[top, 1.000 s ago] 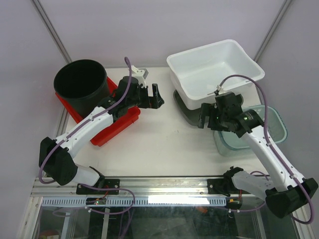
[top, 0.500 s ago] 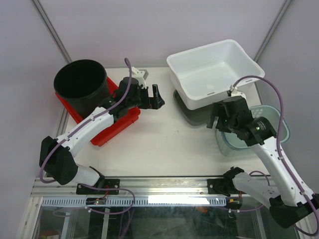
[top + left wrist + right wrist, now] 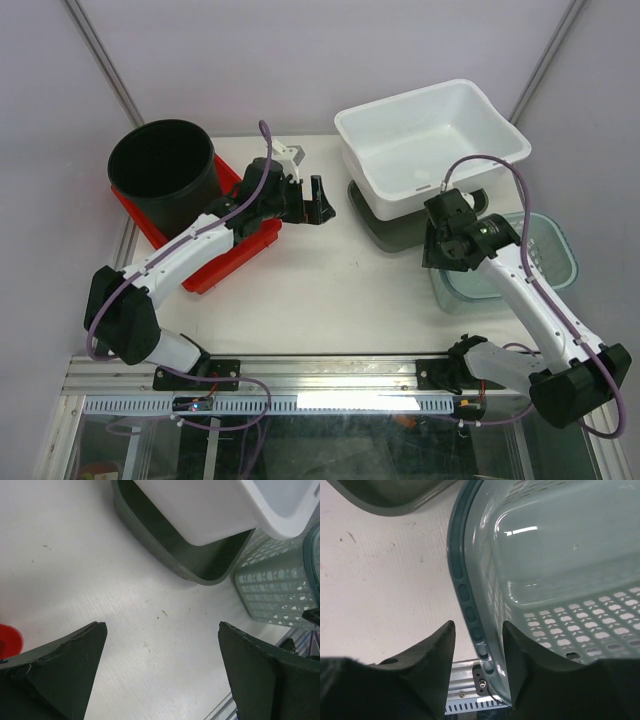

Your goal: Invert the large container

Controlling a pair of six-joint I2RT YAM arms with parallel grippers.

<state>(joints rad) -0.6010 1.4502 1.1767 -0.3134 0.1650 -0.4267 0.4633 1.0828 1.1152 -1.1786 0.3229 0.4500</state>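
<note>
White tabletop (image 3: pixel 330 290): left fingers (image 3: pixel 75 655) wide apart; right fingers (image 3: pixel 432 650) straddle the teal basket (image 3: pixel 560 555) rim, unclamped; an edge pinch may slip mid-flip.

The white table (image 3: pixel 320 275) carries three things directly: a red tray (image 3: pixel 235 255) at the left, a dark green tray (image 3: pixel 380 232) towards the back (a white tub (image 3: pixel 430 125) sits in it), and a pale teal basket (image 3: pixel 550 245) at the right.
</note>
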